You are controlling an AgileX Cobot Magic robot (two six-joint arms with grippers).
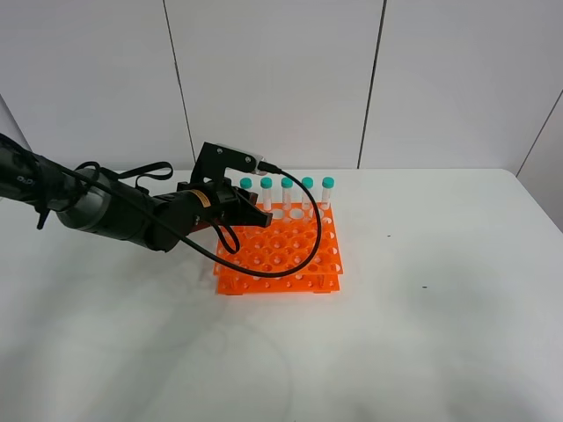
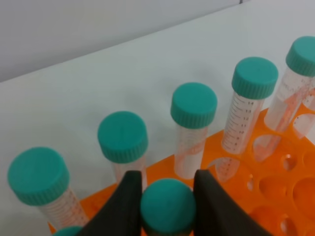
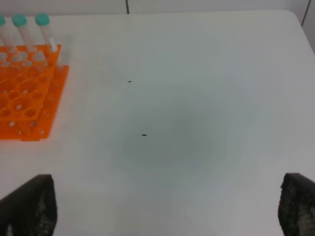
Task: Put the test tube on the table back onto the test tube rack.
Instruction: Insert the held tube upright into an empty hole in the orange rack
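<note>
Pinching the ribbed teal cap of the test tube (image 2: 168,205), the left gripper (image 2: 166,202) hangs over the glossy orange test tube rack (image 1: 286,255); right gripper (image 3: 162,206) fingers spread wide.

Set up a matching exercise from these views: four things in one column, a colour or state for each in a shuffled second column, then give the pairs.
Things
1. left gripper
2. right gripper
3. test tube rack
4. table

States
A. white, bare on the right side apart from a few dark specks
B. orange, with a row of capped tubes along its far edge
C. open, holding nothing
D. shut on the teal cap of a test tube

Pairs: 1-D, 2-C, 3-B, 4-A
</note>
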